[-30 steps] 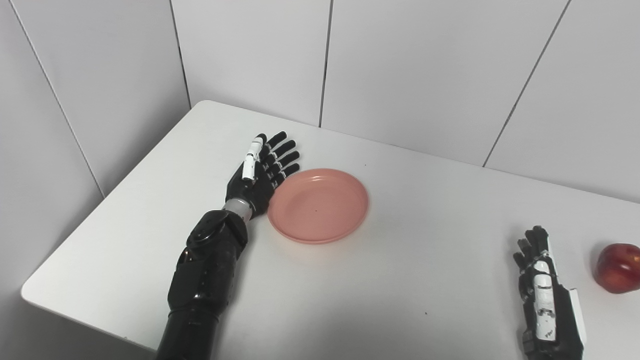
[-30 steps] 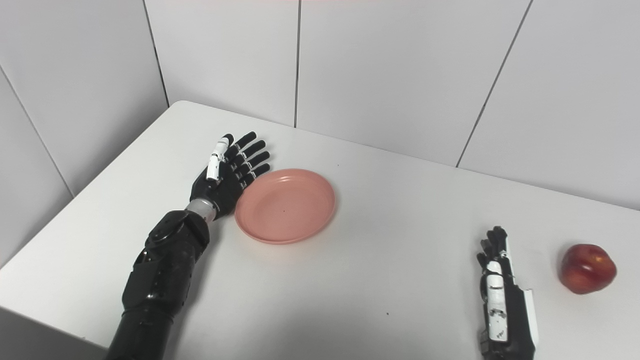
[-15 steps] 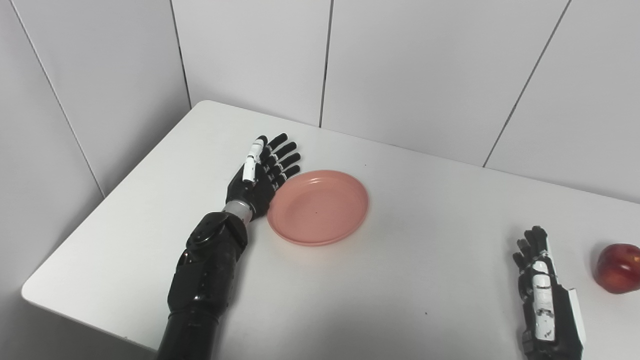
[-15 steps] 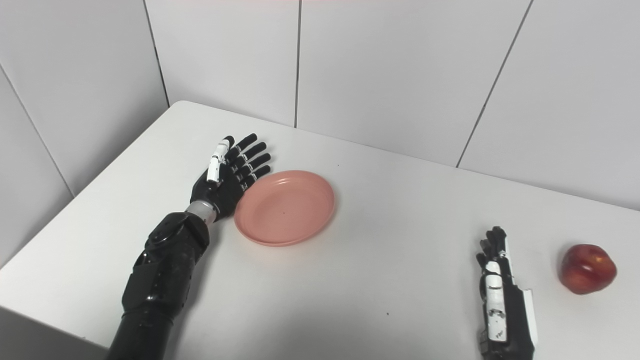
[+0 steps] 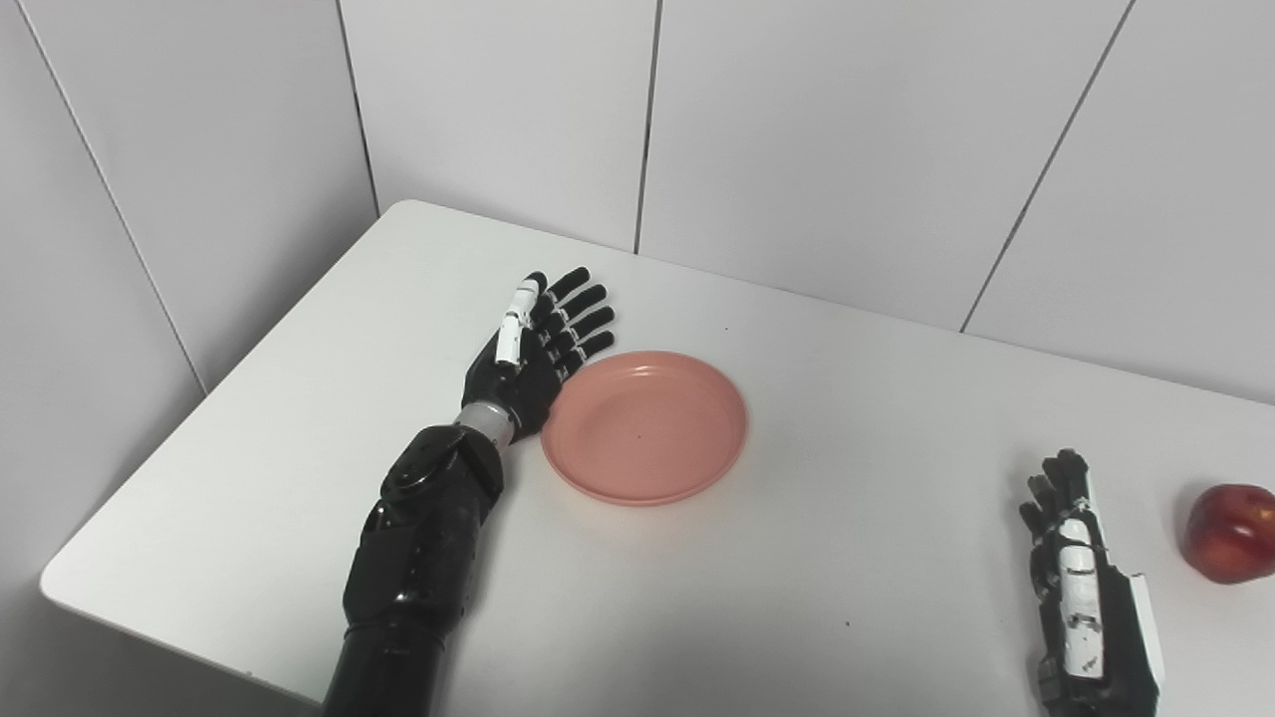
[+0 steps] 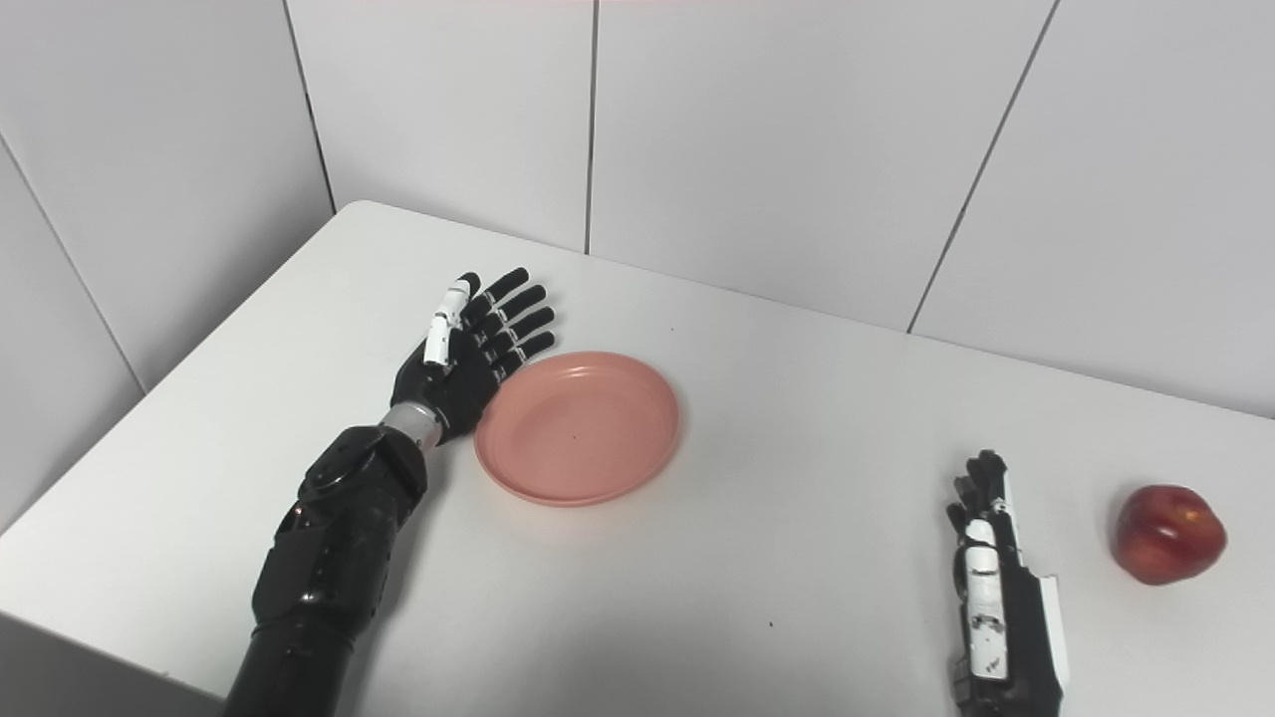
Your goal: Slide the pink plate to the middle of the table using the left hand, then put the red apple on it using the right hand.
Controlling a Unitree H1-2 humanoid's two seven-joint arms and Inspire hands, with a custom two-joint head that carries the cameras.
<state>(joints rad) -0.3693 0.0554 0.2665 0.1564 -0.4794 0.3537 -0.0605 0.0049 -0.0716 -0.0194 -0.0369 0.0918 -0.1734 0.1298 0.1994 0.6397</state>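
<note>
A round pink plate (image 5: 645,427) lies flat on the white table (image 5: 797,558), left of its middle. My left hand (image 5: 539,349) stands on edge against the plate's left rim, open, fingers straight and pointing away from me. The red apple (image 5: 1231,532) rests near the right edge of the picture. My right hand (image 5: 1074,558) lies low on the table just left of the apple with a gap between them, open and holding nothing.
White wall panels (image 5: 817,129) close off the table's far side and left side. The table's left corner and front edge (image 5: 149,627) are near my left forearm (image 5: 423,558).
My left hand has moved a little to the right and pushed the pink plate with it, toward the table's middle. The right hand and the apple have stayed put.
</note>
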